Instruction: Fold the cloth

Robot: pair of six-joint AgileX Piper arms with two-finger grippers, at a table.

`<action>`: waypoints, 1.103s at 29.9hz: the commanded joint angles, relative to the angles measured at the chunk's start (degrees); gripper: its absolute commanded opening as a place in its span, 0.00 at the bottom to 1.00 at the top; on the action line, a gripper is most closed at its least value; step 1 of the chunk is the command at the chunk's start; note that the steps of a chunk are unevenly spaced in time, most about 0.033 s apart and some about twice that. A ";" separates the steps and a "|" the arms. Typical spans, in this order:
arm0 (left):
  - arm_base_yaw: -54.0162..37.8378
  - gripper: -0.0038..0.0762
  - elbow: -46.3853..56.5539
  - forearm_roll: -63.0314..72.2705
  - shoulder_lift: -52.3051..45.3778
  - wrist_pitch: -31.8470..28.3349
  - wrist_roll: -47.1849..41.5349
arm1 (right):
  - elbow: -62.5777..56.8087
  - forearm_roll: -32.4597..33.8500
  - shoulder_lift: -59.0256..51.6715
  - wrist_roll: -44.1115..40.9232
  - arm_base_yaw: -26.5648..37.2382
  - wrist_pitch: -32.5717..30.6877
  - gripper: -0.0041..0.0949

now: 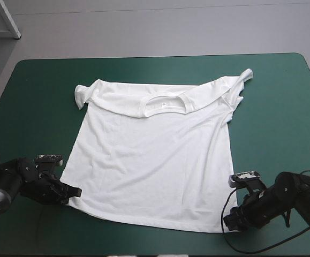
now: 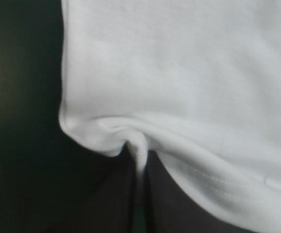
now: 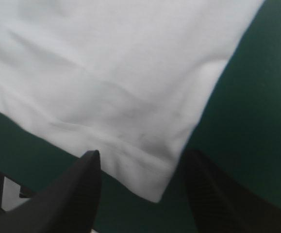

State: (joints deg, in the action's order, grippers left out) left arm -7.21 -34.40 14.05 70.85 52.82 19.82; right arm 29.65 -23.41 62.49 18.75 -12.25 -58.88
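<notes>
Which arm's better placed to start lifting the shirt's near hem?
Left. The left pincer is shut on the T-shirt at a near hem corner, cloth bunched between its fingers. The right pincer stands open around the other corner, gripping nothing yet.

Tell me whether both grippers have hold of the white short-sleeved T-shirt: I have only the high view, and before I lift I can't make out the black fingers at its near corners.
Observer: The left gripper is shut on the white short-sleeved T-shirt; a pinch of hem is bunched between its black fingers.
Operator: And the right one?
Observer: The right gripper is open; the other near corner is not gripped.
Operator: Is that corner within its gap?
Observer: Yes, its tip lies between the fingers, past the fingertips, flat on the teal-green cover.
</notes>
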 commanded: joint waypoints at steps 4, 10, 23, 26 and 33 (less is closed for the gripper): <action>0.20 0.07 -0.17 1.59 0.17 -1.87 0.31 | 0.03 0.63 0.87 -3.39 -0.64 5.89 0.54; 0.20 0.07 -0.17 1.47 0.17 -2.19 0.45 | -0.02 0.04 4.96 -2.20 -0.64 3.41 0.40; 0.20 0.07 -0.17 1.98 -0.55 -4.15 0.73 | 0.15 -0.41 6.77 1.37 -0.64 8.80 0.04; 0.20 0.07 -0.79 3.18 -3.45 -5.09 0.73 | 3.01 -0.18 2.50 1.09 -0.64 9.06 0.04; 0.20 0.07 -8.91 8.29 -11.79 -4.97 1.96 | 21.30 6.59 -6.96 -3.81 -0.64 8.05 0.04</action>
State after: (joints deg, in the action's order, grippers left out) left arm -7.21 -38.38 18.59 62.52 49.50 21.51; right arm 42.36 -19.13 59.00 16.49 -12.90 -52.19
